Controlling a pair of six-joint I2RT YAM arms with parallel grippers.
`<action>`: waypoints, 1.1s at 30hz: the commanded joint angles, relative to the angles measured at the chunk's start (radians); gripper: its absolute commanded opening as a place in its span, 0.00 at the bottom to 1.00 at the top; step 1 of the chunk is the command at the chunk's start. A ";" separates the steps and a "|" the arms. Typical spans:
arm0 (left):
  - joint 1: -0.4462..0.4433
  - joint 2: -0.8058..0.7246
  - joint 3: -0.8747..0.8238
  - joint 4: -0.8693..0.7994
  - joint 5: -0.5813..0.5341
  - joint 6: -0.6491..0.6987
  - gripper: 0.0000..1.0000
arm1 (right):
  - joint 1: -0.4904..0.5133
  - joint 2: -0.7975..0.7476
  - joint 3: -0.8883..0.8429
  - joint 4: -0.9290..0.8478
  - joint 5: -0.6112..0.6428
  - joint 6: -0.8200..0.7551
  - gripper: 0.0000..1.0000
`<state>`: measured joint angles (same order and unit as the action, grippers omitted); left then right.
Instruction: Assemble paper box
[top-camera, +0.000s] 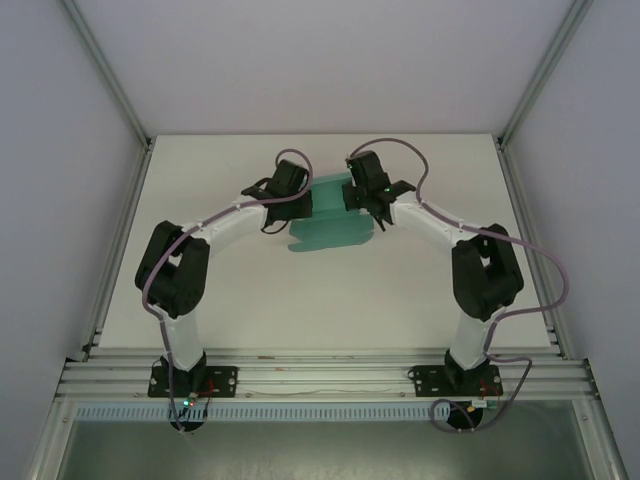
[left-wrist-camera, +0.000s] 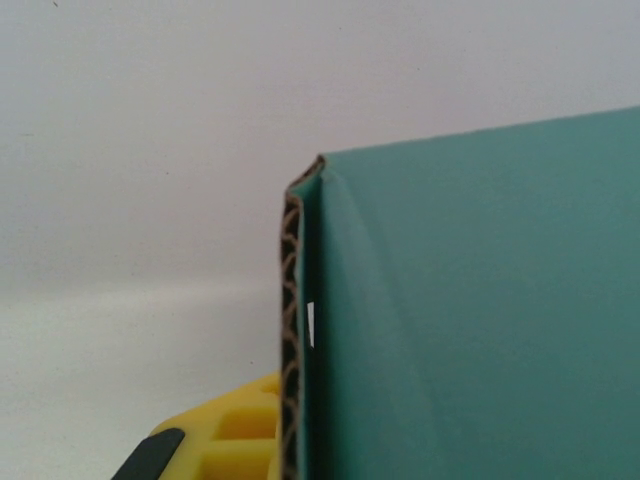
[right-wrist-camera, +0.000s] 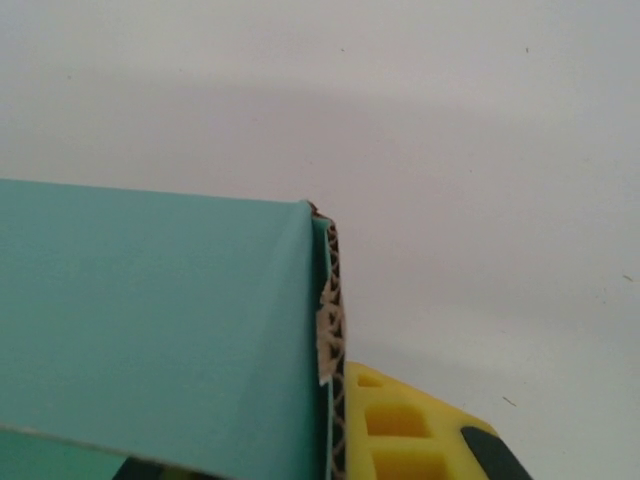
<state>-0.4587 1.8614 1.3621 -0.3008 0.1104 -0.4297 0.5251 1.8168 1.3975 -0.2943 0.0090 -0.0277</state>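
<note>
I am viewing the paper box (top-camera: 330, 235) lying near the middle of the table (top-camera: 230, 300), slightly toward the far side, with both arms reaching in over it. The left gripper (top-camera: 298, 200) is sitting at the box's left side and the right gripper (top-camera: 362, 200) at its right side.

In the left wrist view, a yellow finger (left-wrist-camera: 235, 430) is sitting just beside the corrugated edge (left-wrist-camera: 292, 330) of a teal panel. In the right wrist view, another yellow finger (right-wrist-camera: 400, 430) is sitting just beside the matching edge on that side. Card is hiding the second finger of the left gripper, so I cannot tell whether that one is spread or pinching the panel.

I am judging the step in hand to be folding up the two side panels. The next move is calling for both panels standing square together, with light pressure that is not creasing the thin card.
</note>
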 joint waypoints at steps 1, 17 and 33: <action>-0.008 -0.028 0.024 -0.031 -0.010 -0.031 0.00 | -0.012 0.027 0.043 -0.072 0.161 0.038 0.02; 0.016 -0.026 0.060 -0.173 -0.084 -0.087 0.00 | -0.044 0.186 0.079 -0.068 0.886 -0.014 0.00; 0.008 0.032 0.096 -0.116 -0.019 -0.087 0.00 | -0.071 -0.112 -0.284 0.578 -0.258 -0.132 0.54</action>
<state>-0.4686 1.9064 1.4403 -0.3912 0.1223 -0.5045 0.4675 1.7695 1.1271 0.1532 -0.0097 -0.1322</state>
